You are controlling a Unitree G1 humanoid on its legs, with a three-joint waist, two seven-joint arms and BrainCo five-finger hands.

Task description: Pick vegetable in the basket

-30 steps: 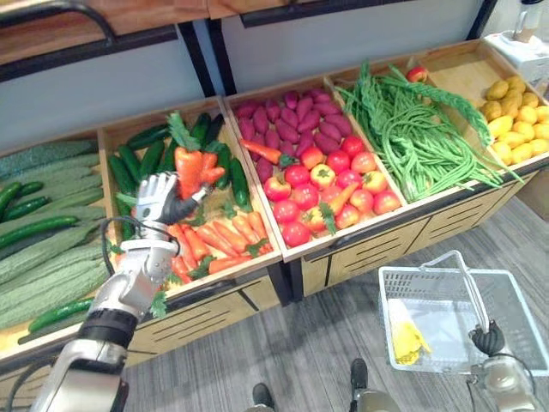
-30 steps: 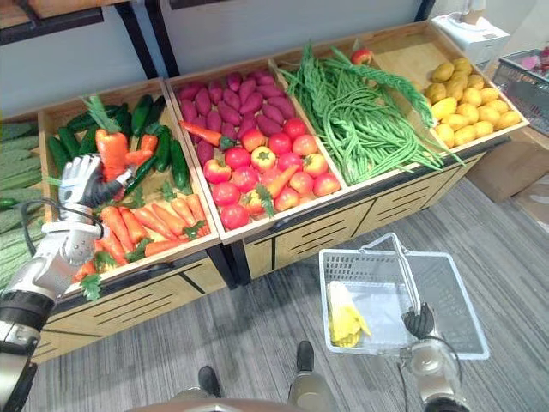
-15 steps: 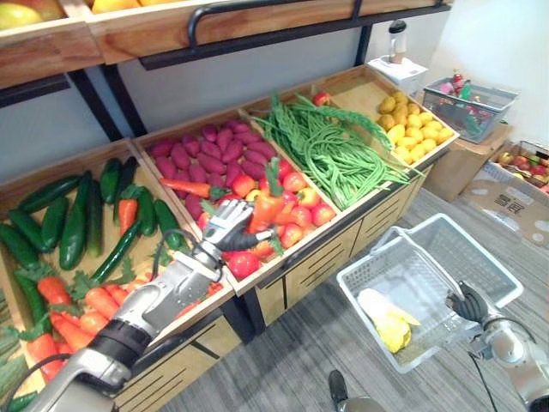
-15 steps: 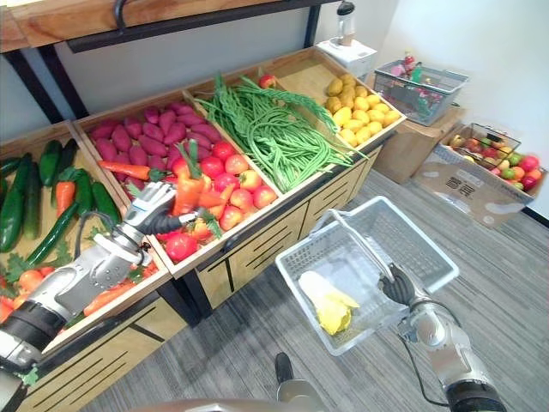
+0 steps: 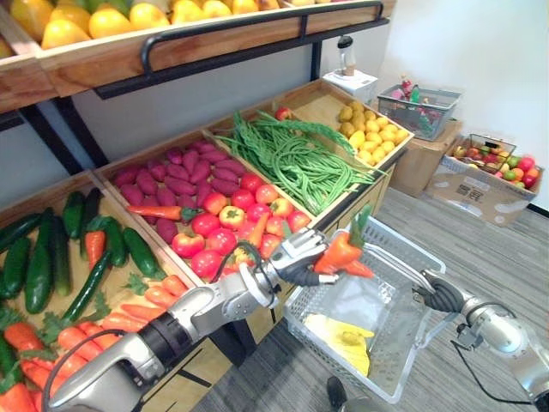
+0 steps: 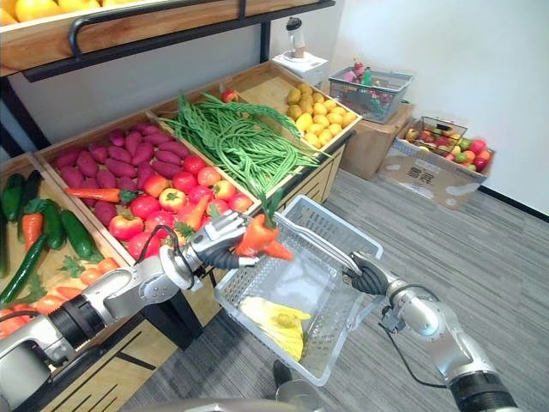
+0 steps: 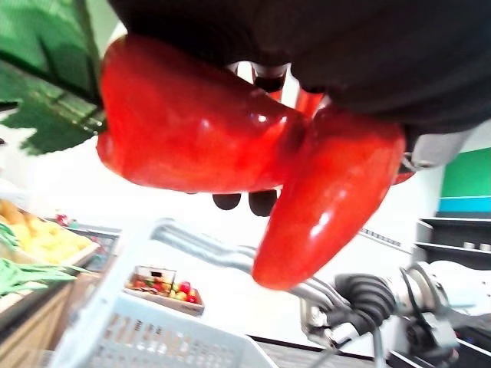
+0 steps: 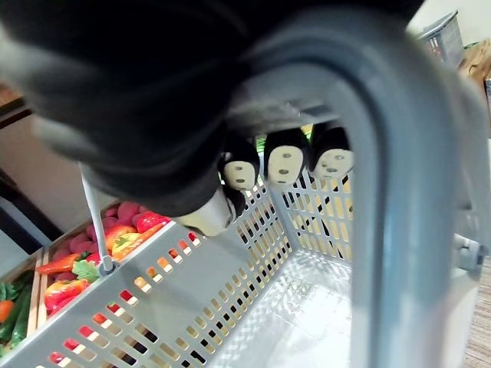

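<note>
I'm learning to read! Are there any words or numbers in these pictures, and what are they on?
Dark print on the cardboard box of fruit on the floor: too small and blurred to read.
Carrot in the left hand, basket in the right hand, wooden crates: no words or numbers that can be read.
</note>
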